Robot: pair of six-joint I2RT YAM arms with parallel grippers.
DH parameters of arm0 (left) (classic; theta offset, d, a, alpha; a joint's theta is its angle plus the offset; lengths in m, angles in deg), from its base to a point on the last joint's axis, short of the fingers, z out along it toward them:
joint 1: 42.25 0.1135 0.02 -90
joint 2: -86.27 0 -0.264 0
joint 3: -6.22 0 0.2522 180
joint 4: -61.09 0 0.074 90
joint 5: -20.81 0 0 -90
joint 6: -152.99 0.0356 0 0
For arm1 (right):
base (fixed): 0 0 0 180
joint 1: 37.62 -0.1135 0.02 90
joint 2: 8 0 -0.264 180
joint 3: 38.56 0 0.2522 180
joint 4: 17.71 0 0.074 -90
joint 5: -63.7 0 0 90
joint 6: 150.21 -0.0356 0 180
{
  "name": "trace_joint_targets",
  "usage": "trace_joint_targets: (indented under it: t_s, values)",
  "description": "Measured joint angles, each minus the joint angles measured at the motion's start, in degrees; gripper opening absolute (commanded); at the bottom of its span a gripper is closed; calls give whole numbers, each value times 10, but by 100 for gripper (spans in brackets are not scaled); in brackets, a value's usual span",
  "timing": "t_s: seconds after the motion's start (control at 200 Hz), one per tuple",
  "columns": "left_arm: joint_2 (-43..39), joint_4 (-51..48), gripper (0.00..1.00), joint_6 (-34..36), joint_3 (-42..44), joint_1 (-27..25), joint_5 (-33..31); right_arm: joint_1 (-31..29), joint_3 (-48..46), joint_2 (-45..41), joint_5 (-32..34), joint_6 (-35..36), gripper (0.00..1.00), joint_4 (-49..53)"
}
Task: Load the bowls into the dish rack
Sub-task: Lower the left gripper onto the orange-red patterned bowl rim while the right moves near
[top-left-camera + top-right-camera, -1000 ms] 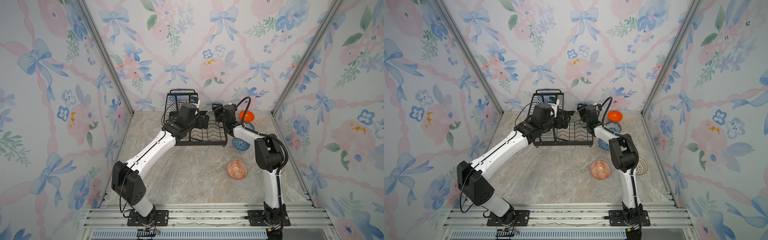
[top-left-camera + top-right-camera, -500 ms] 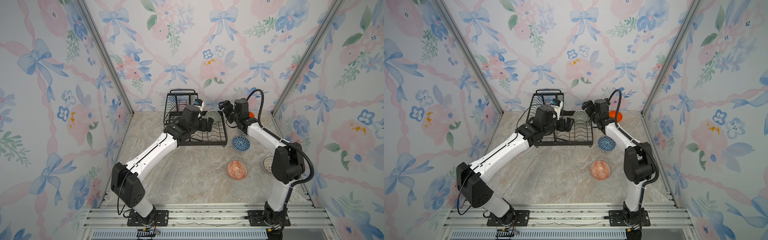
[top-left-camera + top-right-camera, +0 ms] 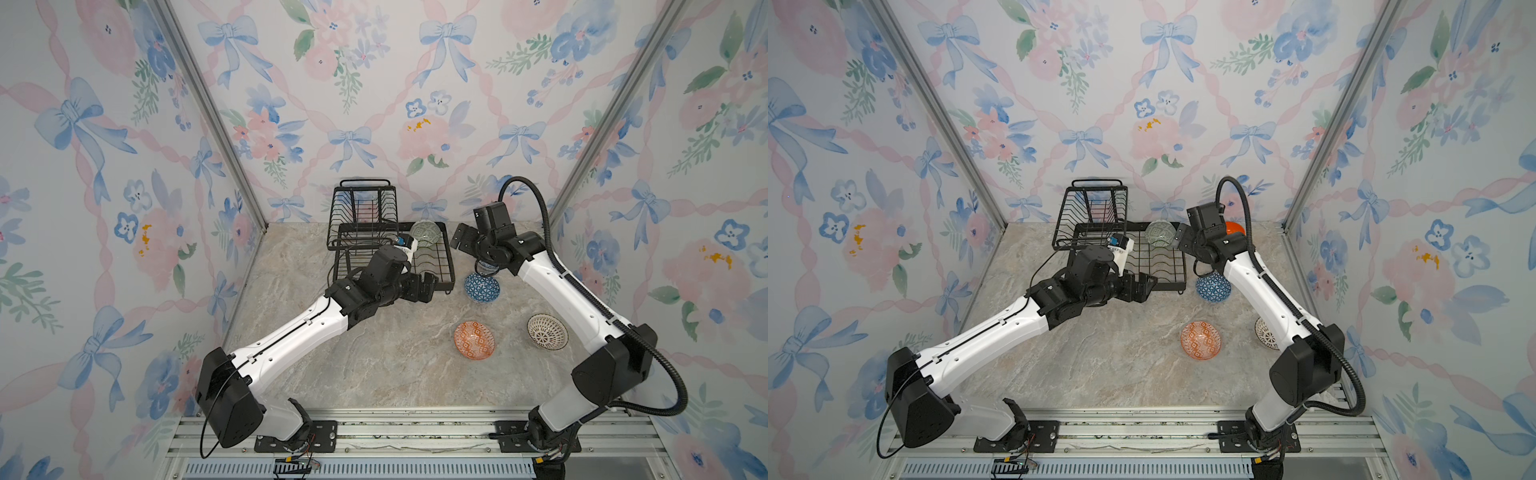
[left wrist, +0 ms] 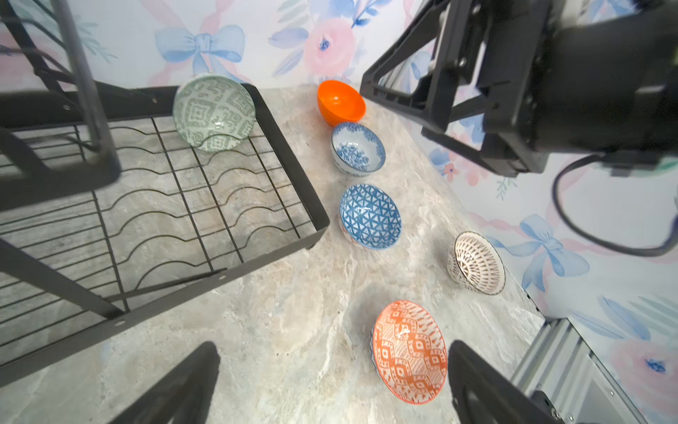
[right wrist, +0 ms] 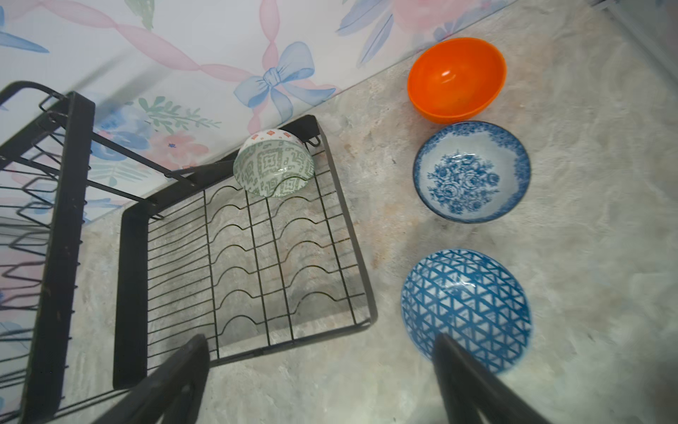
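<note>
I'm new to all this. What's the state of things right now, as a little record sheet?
In rack: grey-green bowl, on edge at the far right corner of the dish rack
On the table: orange bowl, blue-flowered bowl, blue triangle bowl, lattice bowl, orange-patterned bowl
left gripper: open, empty
right gripper: open, empty

Lets go of the grey-green bowl (image 3: 426,233), now leaning in the far right corner of the dish rack (image 3: 451,259); pulls the right claw (image 3: 463,243), spread wide, away to its side.
</note>
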Motion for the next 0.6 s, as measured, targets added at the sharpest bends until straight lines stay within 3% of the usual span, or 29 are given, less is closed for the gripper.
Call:
trace_joint_targets:
  t_s: [0.175,0.405,0.6]
  values:
    - [-10,-2,98,-35,25,-13,0,-15,-9,-62,69,26,97,76]
    - [14,1,98,-76,43,-61,-1,-9,-97,-168,125,58,97,104]
    - [98,0,98,-92,18,-87,11,63,-184,-274,112,72,97,82]
